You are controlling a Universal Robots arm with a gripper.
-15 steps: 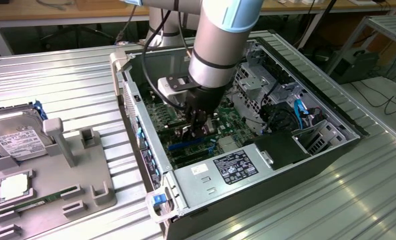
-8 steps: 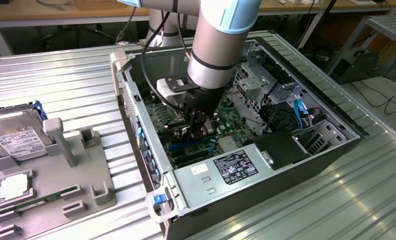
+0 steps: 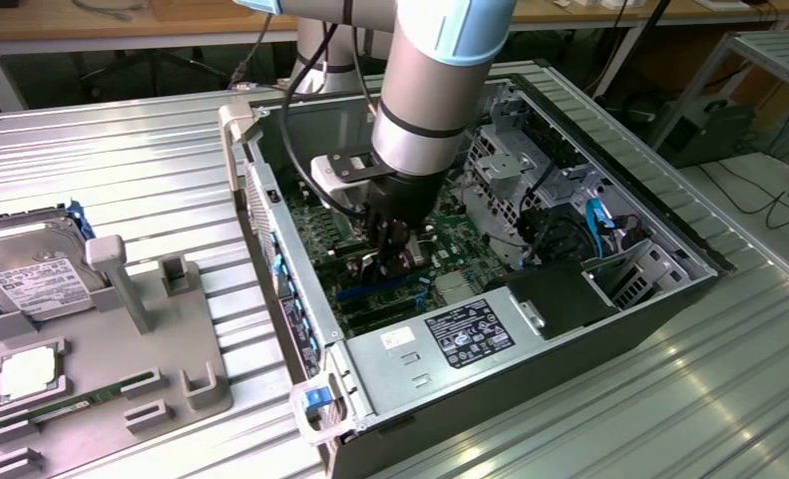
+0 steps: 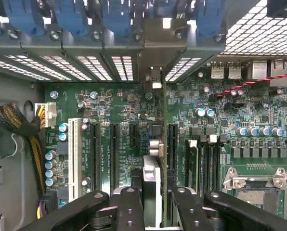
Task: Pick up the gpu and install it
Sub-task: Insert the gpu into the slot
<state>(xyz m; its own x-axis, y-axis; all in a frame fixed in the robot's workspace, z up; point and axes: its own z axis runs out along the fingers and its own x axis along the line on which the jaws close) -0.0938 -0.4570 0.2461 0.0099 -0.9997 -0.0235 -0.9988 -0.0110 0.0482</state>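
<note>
The gpu (image 4: pixel 152 185) stands on edge inside the case (image 3: pixel 660 230), over the motherboard (image 4: pixel 119 103), in the row of black expansion slots (image 4: pixel 113 154). In the wrist view it appears edge-on, running toward the rear wall, where one bracket opening (image 4: pixel 153 79) lies in line with it. Whether its connector sits in a slot cannot be told.

The tool (image 4: pixel 155 202) is closed on the gpu, one black finger (image 4: pixel 129 204) on each face. The arm (image 3: pixel 428 100) reaches down into the open case from above.

The power supply (image 3: pixel 461 334) sits at the near end of the case. A row of blue clips (image 4: pixel 71 14) lines the rear wall above the vented slot covers (image 4: pixel 93 67).

The case rests on the ribbed metal bench (image 3: pixel 128 170). To the exterior view's left, a grey holder (image 3: pixel 168 349) stands on the bench, with a hard drive (image 3: pixel 35 274) at its far end.
</note>
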